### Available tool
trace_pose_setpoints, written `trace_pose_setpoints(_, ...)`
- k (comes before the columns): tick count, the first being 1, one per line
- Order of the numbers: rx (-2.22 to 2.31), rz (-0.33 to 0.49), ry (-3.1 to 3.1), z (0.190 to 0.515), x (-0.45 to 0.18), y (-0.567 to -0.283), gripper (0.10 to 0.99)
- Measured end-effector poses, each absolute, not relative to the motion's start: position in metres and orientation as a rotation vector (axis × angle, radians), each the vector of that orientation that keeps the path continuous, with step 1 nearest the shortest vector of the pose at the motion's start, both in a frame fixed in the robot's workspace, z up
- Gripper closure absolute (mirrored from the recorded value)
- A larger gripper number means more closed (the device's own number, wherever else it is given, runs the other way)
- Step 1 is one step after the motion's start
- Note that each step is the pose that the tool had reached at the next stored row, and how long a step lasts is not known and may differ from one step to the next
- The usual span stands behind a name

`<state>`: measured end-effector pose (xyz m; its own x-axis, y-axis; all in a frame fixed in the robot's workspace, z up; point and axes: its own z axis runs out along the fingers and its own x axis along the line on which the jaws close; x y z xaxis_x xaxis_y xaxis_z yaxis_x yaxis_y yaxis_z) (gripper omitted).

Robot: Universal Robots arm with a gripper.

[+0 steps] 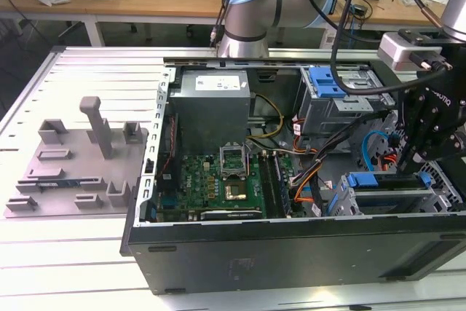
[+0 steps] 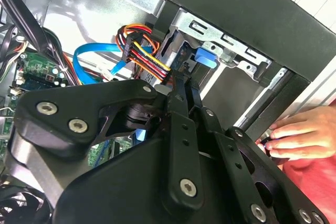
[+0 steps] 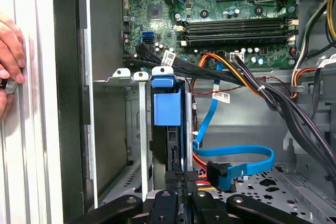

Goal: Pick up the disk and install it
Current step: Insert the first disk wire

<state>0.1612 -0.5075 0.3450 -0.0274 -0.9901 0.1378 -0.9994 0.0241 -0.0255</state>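
Inside the computer case [image 1: 291,245], the gripper [image 3: 177,179] — fingers closed together — sits against the disk [image 3: 167,106], slotted in its bay; a hand [image 2: 302,137] rests nearby.

Fixture plate [image 1: 76,162] beside computer case [image 1: 291,249], on exterior view's left

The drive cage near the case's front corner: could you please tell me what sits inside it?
In the first wrist view, the drive cage holds a blue-framed disk standing in one slot; the neighbouring slot looks vacant. The pincer covers the disk's near end, so its seating cannot be judged.
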Motion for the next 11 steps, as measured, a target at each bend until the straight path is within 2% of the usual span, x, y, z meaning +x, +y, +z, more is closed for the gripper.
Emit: trace_pose_setpoints(11,2.132,0.176,-2.188,0.3425,0.1612,-0.5075,0.922)
